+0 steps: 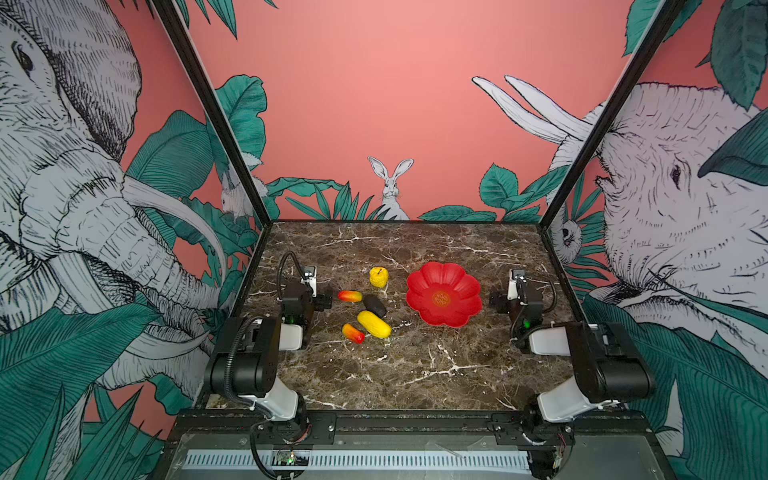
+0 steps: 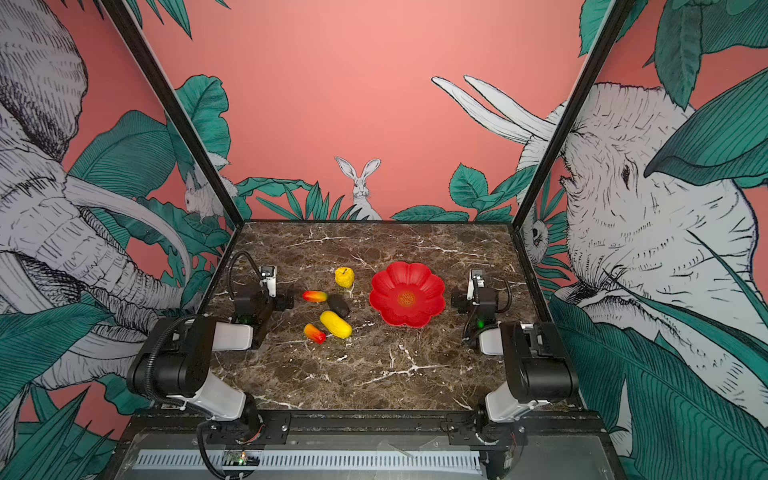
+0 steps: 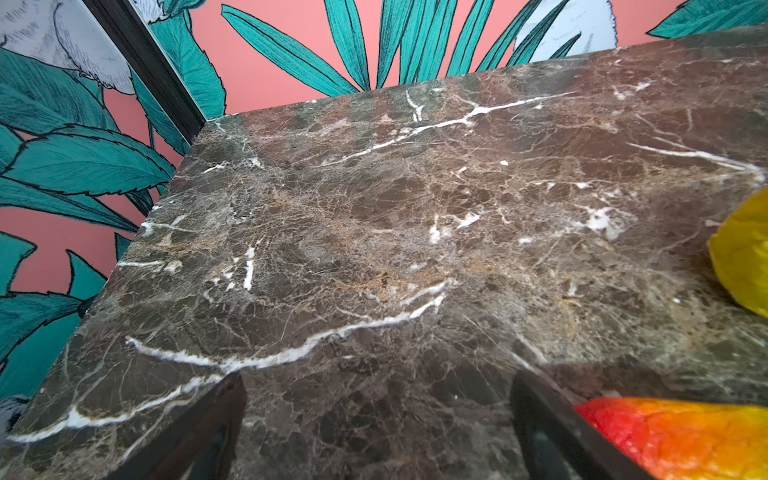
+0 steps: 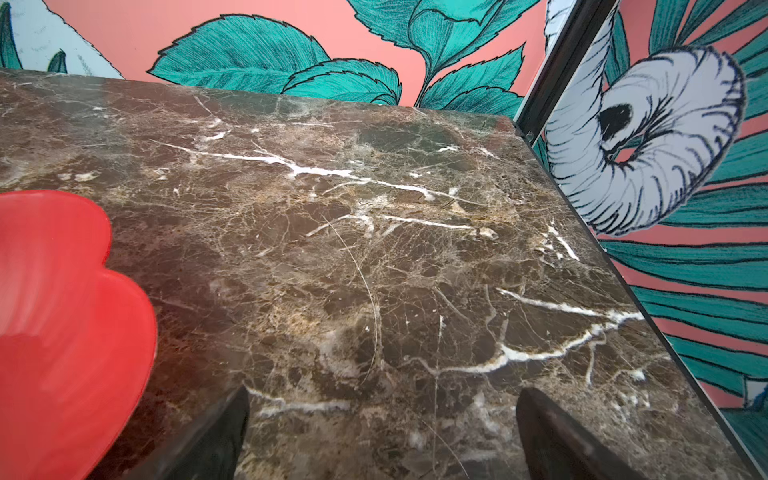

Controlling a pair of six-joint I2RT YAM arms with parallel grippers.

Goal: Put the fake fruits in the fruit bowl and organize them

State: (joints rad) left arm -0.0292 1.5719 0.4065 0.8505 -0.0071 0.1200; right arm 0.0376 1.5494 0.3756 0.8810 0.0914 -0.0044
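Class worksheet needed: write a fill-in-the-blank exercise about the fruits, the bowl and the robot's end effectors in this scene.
1. The fruits lying on the table number ____.
2. The red bowl is shaped like a ____.
3. In both top views, every fruit lies to the bowl's ____.
4. The jaws of the left end effector and the right end effector stand ____.

Answers: five, flower, left, open.
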